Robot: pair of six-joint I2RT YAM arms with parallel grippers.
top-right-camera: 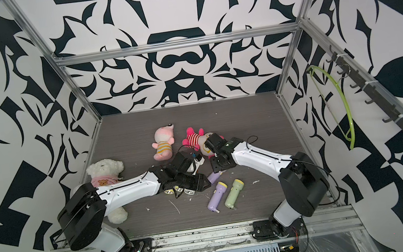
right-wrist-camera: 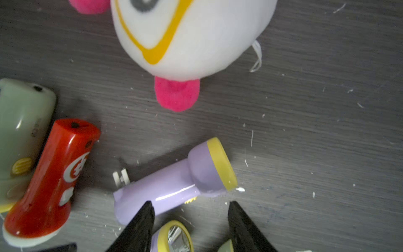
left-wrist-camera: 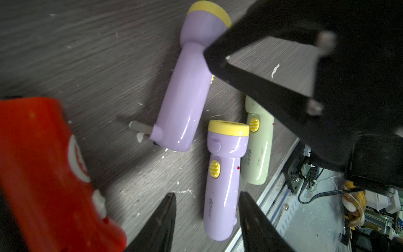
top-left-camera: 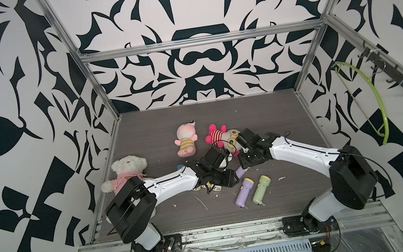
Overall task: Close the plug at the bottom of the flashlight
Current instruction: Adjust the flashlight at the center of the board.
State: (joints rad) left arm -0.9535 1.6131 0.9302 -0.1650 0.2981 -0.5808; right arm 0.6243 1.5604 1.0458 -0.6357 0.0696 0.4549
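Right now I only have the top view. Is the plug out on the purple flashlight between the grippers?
Observer: Yes. The right wrist view shows prongs sticking out of the base of the purple flashlight.
Operator: Is anything gripping it?
Observer: No. The right gripper is open, nothing clamped.
Operator: And the left one?
Observer: The left gripper is open too, and empty, in its wrist view.

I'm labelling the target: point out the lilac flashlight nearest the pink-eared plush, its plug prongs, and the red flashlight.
lilac flashlight (right-wrist-camera: 165,184), right wrist view, middle of its handle.
plug prongs (right-wrist-camera: 125,176), right wrist view, on one metal blade.
red flashlight (right-wrist-camera: 49,181), right wrist view, on its red body.
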